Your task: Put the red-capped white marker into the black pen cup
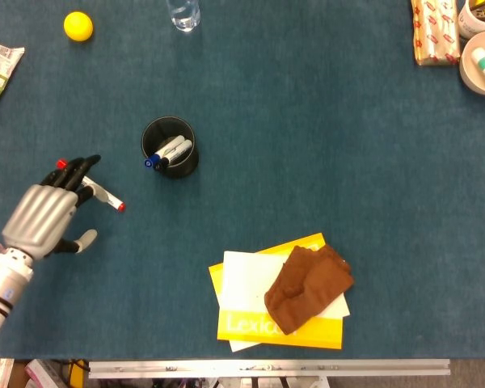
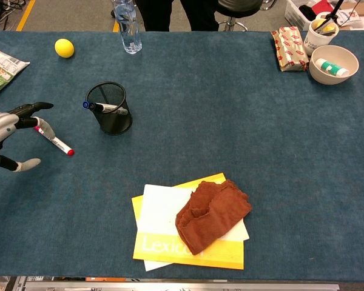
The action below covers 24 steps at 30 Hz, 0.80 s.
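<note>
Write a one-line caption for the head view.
Left hand open over the red-capped white marker lying on the table, beside the black pen cup.

We see both views evenly and fairly brightly lit from above, with soft, diffuse light and no hard shadows on the tabletop (image 1: 323, 129). The black pen cup (image 1: 170, 146) throws only a faint, short shadow at its base, and the brown cloth (image 2: 211, 214) shows gentle shading in its folds. Glare is slight: a pale sheen on the left hand (image 1: 44, 216) and small highlights on the water bottle (image 2: 126, 21) at the far edge. Focus is acceptable across both pictures, though fine print on the marker (image 2: 59, 144) stays unreadable. In the chest view the tabletop's far edge bows slightly, hinting at wide-angle distortion.
</note>
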Each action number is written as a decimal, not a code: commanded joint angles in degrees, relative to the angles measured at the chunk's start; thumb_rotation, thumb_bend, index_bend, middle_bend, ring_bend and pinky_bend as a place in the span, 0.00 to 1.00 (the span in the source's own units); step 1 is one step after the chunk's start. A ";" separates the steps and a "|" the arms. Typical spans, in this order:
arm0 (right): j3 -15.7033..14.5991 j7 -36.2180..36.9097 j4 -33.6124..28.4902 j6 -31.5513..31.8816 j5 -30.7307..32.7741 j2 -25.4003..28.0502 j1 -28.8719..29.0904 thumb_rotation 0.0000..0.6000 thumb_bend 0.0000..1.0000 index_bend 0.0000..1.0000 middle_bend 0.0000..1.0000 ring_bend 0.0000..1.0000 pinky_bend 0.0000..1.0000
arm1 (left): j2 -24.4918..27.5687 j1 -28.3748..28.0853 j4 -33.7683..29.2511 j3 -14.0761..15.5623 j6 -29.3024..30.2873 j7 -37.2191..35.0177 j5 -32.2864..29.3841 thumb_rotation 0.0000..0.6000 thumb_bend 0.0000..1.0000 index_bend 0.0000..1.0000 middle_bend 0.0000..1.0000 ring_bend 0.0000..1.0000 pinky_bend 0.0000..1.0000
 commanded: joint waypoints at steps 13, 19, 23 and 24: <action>-0.15 -1.32 -0.63 0.21 0.40 0.10 -0.33 1.00 0.00 0.13 0.22 0.13 0.30 | -4.23 -4.39 5.55 0.03 -5.34 3.09 -1.59 1.00 0.28 0.34 0.00 0.00 0.16; -0.13 -1.47 -0.84 0.28 0.54 0.24 -0.41 1.00 0.00 0.13 0.22 0.13 0.30 | -5.40 -5.83 6.80 -0.33 -6.45 4.40 -2.20 1.00 0.28 0.34 0.00 0.00 0.16; -0.14 -1.45 -0.92 0.30 0.51 0.33 -0.44 1.00 0.00 0.13 0.22 0.13 0.30 | -6.11 -6.44 7.61 -0.56 -6.34 4.68 -2.36 1.00 0.28 0.34 0.00 0.00 0.16; -0.16 -1.47 -0.92 0.29 0.49 0.33 -0.44 1.00 0.00 0.13 0.22 0.13 0.30 | -6.26 -6.55 7.85 -0.57 -6.28 4.79 -2.34 1.00 0.28 0.34 0.00 0.00 0.16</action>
